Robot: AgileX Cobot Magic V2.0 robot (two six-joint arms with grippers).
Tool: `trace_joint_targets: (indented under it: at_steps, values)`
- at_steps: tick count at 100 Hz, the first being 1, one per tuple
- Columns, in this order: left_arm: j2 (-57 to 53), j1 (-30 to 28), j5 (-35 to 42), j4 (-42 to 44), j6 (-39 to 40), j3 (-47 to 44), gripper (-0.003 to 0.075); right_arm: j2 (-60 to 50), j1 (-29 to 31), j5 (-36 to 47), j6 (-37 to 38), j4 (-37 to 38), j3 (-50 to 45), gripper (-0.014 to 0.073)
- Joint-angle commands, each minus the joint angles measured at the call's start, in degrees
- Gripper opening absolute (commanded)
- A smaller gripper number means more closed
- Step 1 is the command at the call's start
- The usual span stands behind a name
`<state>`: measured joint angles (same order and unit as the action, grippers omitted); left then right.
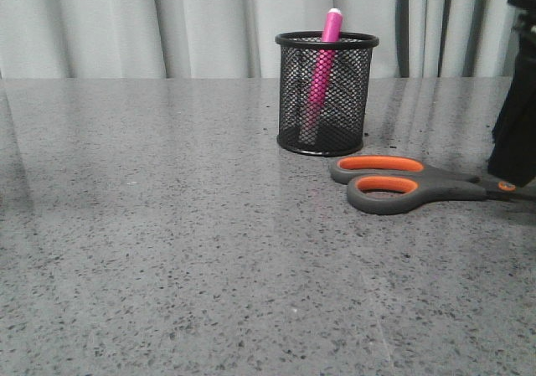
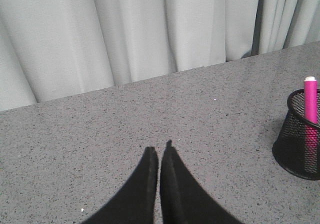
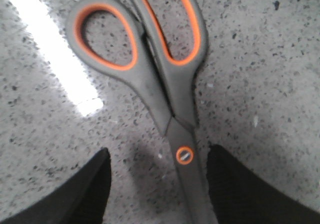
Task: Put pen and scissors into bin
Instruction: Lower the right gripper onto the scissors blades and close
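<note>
Pen already in the bin; right gripper, open and empty, straddles the scissors near the pivot, probably to clamp, at the bin's four o'clock.

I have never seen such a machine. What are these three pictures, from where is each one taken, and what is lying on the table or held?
This is a robot with two arms, each ending in a two-fingered gripper. The front view looks forward over a grey speckled table. On it stands the bin, a black mesh cup, with the pink pen already leaning inside. Beside it the scissors lie flat on the table.

The other two pictures come from cameras on the wrists. The left wrist view shows the left gripper with its dark fingers together, holding nothing, and the bin off to one side. The right wrist view looks straight down: the right gripper is open, one finger on each side of the scissors near the orange pivot, not yet gripping them.
</note>
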<state>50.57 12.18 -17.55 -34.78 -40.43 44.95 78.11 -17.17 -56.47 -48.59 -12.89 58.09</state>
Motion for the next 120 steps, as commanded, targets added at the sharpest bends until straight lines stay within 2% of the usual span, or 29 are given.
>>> trace_joint_targets:
  at_steps: [1, 35, 97, 107, 120]
  values:
    - [-0.74, -0.19, 3.72, -1.3, 0.21, 1.53, -0.0019, 0.08, 0.03, 2.79, -1.39, -0.05, 1.88, 0.0381]
    - [-0.74, -0.19, 3.72, -1.65, 0.21, 1.53, -0.0019, 3.27, -0.23, 6.03, -3.34, -0.25, 1.98, 0.0381]
    - [-0.74, -0.19, 3.72, -1.65, 0.21, 1.53, -0.0019, 7.52, -0.35, 4.58, -3.72, -2.57, 4.09, 0.0377]
    - [-0.74, -0.19, 3.72, -1.65, 0.21, 1.53, -0.0019, 7.52, -0.72, 4.23, -3.82, -2.57, 4.09, 0.033]
    - [-0.74, -0.19, 3.72, -1.71, 0.21, 1.53, -0.0019, 7.52, -0.82, 3.94, -3.8, -2.57, 4.09, 0.0203]
